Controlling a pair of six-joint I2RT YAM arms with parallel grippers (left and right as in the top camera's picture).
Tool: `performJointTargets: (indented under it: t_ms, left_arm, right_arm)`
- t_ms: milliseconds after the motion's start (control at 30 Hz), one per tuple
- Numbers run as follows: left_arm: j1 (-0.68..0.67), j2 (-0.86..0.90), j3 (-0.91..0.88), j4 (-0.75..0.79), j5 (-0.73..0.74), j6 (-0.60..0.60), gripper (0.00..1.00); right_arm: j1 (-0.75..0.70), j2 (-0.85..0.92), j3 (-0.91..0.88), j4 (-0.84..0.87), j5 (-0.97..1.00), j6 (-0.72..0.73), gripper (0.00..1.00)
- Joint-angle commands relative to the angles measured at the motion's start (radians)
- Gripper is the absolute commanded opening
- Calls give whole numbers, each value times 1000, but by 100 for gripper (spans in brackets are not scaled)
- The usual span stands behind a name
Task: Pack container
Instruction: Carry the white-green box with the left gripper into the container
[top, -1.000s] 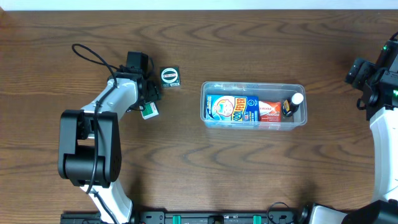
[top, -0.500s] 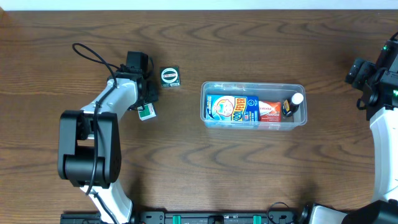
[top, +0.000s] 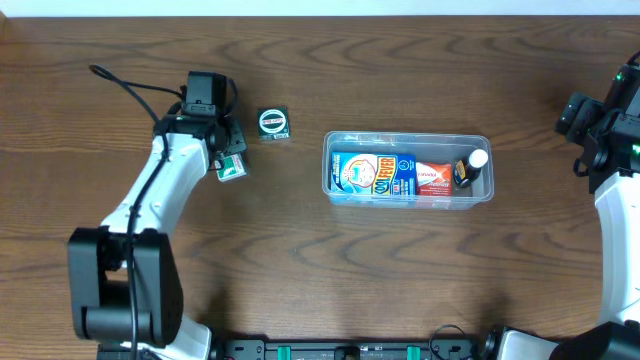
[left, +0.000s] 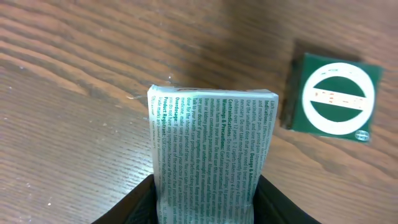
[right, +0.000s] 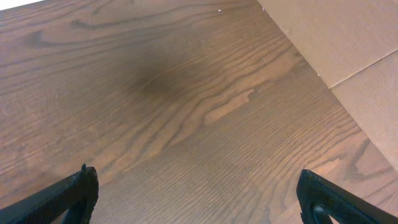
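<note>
The clear plastic container (top: 330, 145) stands right of the table's middle. It holds a blue box (top: 372, 175), an orange-red pack (top: 433, 179) and a small white-capped bottle (top: 474, 164). My left gripper (top: 228, 160) is shut on a small white and green box (left: 211, 149) with fine print, held above the wood left of the container. A dark green box with a white ring (top: 273, 123) lies on the table just right of it and also shows in the left wrist view (left: 336, 96). My right gripper (right: 199, 193) is open and empty over bare wood at the far right.
The table's far edge meets a pale surface at the top right of the right wrist view (right: 348, 37). A black cable (top: 125, 85) loops off the left arm.
My left arm has moved straight up, carrying the white and green box with it. The right arm and the container have not moved.
</note>
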Motion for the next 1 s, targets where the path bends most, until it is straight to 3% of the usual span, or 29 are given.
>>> performJointTargets:
  t_ms: [0, 267, 433, 733, 967]
  left_arm:
    - [-15, -84, 15, -5, 37, 37, 46]
    - [-175, -299, 92, 7, 77, 230, 46]
    - [-341, -366, 109, 115, 77, 320, 46]
    - [-629, -277, 109, 295, 77, 473, 47]
    - [-728, -120, 109, 362, 77, 597, 47]
  right_arm:
    - [-6, -13, 15, -2, 9, -13, 99]
    - [-6, -13, 15, -2, 9, -13, 99]
    - [-6, -13, 15, -2, 9, -13, 99]
    - [-6, -13, 15, -1, 9, -13, 99]
    - [-6, -13, 15, -2, 9, -13, 99]
